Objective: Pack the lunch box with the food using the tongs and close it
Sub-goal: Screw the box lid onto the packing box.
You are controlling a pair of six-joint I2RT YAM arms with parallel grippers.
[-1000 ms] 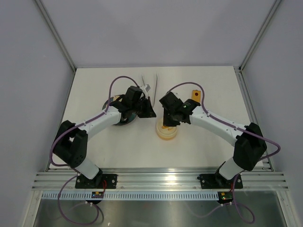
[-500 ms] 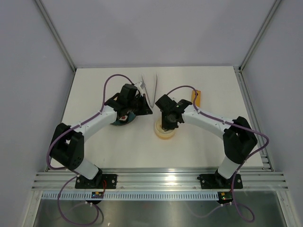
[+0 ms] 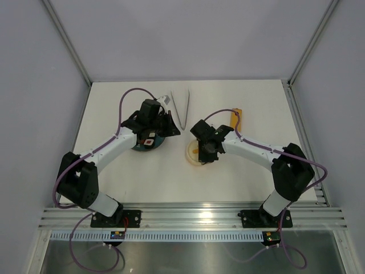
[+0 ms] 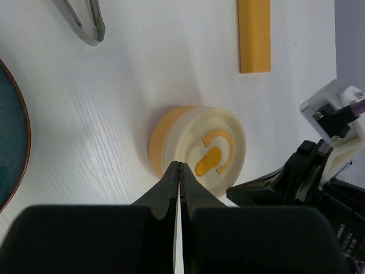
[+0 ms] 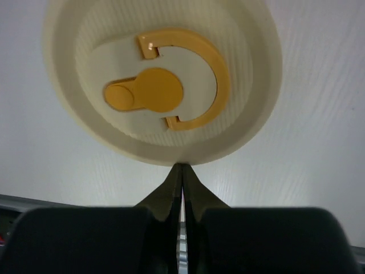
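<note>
Currently: tongs long axis runs near-to-far, joined end nearer. Lunch box lidded. Left gripper, right gripper pinched shut, empty. Label print illegible.
</note>
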